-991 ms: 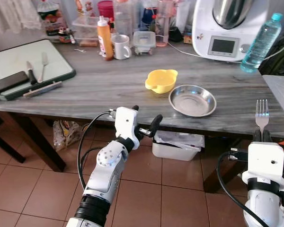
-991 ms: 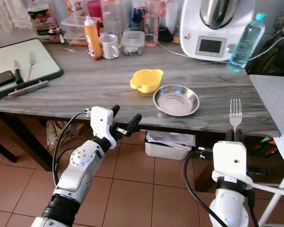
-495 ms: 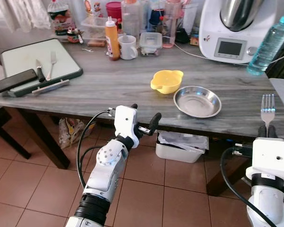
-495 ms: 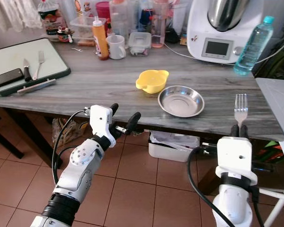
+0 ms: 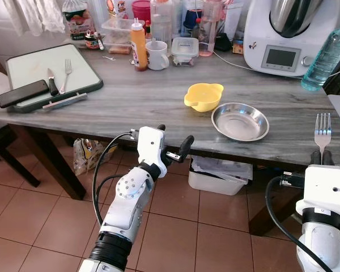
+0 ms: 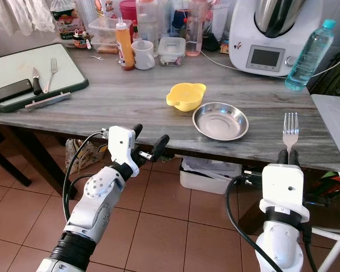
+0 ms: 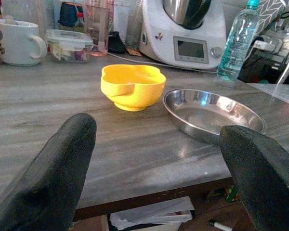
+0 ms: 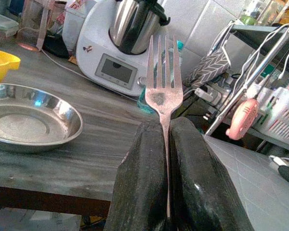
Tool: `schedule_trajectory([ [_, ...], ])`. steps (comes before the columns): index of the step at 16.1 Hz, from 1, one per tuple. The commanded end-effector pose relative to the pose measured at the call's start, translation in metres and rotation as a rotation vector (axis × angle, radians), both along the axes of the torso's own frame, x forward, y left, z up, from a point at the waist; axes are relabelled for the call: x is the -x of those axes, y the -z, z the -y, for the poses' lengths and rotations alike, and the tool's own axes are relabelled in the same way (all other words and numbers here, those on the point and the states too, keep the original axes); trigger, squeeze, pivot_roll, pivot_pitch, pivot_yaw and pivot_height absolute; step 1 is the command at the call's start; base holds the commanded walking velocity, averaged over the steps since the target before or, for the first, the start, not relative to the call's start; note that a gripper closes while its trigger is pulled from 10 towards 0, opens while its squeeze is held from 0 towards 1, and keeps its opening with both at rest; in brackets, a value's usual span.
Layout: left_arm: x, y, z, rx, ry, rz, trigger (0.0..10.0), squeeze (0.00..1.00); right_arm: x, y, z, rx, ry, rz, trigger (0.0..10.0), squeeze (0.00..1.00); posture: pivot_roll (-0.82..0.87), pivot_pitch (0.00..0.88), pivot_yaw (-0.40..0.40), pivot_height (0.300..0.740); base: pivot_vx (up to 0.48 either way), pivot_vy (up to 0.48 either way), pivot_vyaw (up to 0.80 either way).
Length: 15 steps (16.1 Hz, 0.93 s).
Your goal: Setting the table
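Note:
My right gripper [image 5: 326,157] is shut on a silver fork [image 5: 322,127], tines forward, just off the table's near right edge. In the right wrist view the fork [image 8: 164,94] rises between the two pressed fingers. A steel plate [image 5: 239,121] lies on the grey table [image 5: 130,102], with a yellow bowl [image 5: 203,96] touching its far left side. My left gripper [image 5: 173,140] stands open in front of the table's near edge, left of the plate. Its wrist view looks over the bowl [image 7: 131,86] and the plate [image 7: 212,114].
A green board [image 5: 28,76] at the far left carries a knife [image 5: 52,82], a second fork [image 5: 66,69] and a dark phone [image 5: 21,93]. Bottles, a mug [image 5: 157,55], a food processor [image 5: 286,34] and a water bottle [image 5: 328,56] line the back. A white bin [image 5: 215,173] sits under the table.
The camera has shifted, so the table sits a bit further right in view. Both grippers keep their poses; the fork stays held level.

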<state>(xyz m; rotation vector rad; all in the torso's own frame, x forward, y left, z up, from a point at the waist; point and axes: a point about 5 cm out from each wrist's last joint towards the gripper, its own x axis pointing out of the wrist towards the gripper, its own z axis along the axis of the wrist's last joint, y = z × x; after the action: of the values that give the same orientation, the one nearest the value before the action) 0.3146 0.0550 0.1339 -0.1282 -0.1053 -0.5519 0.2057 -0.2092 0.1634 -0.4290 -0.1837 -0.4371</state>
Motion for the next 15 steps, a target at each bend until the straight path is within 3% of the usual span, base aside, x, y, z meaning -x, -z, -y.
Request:
schedule_trajectory([
  [1,-0.0003,-0.0034,0.001,-0.011,0.009,0.014,10.0,0.0,0.0002,-0.0005,0.0006,-0.002,0.003,0.004,10.0,0.0,-0.08,0.089,0.012,0.74,0.0,0.0,0.0],
  [7,-0.0017,-0.0053,0.0035,-0.007,0.012,0.018,10.0,0.0,0.0003,-0.0027,0.0024,0.002,0.008,0.009,10.0,0.0,-0.09,0.088,0.007,0.74,0.0,0.0,0.0],
  [15,-0.0021,-0.0012,-0.0013,-0.023,-0.003,0.008,10.0,0.0,0.0028,-0.0006,0.0062,-0.005,0.015,-0.009,10.0,0.0,-0.08,0.097,-0.005,0.74,0.0,-0.307,0.0],
])
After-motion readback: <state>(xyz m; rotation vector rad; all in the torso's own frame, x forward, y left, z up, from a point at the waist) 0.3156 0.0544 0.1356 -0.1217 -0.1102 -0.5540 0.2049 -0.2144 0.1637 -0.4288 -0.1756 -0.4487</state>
